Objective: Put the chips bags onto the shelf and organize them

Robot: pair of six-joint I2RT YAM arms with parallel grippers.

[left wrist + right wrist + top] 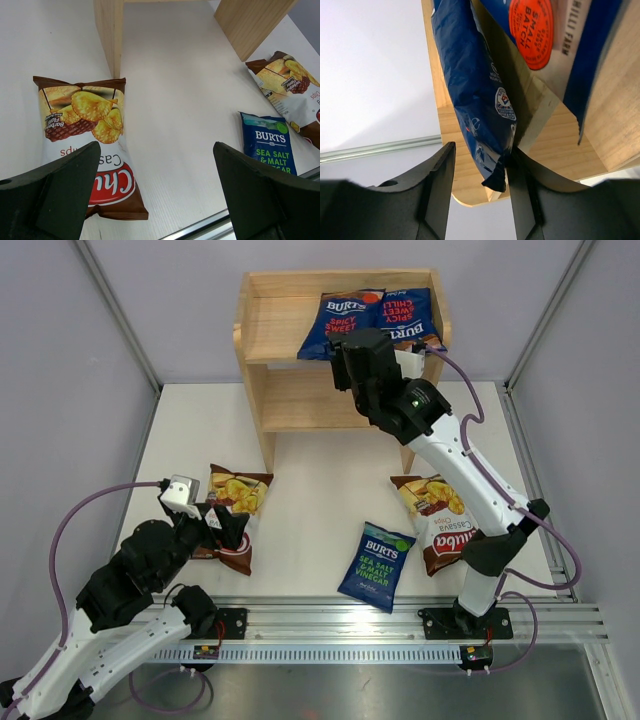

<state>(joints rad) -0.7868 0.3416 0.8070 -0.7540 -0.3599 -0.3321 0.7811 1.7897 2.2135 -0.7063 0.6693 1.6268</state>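
The wooden shelf [300, 400] stands at the back of the table. Two blue Burts bags lie on its top tier: a spicy sweet one [338, 322] and a sweet chilli one [405, 315]. My right gripper [346, 360] is open at the front of that tier; in the right wrist view [481, 150] the left blue bag's lower corner [495, 175] hangs between the fingers, touching the right one. My left gripper [232, 530] is open wide [156, 147] above the table, by the left Chuba bag [85, 130]. A second Chuba bag [440, 520] and the sea salt Burts bag [375, 565] lie on the table.
The shelf's lower tier [310, 405] holds nothing visible. Its left leg stands just beyond the left Chuba bag. A metal rail [380, 620] runs along the table's near edge. Grey walls close in on both sides.
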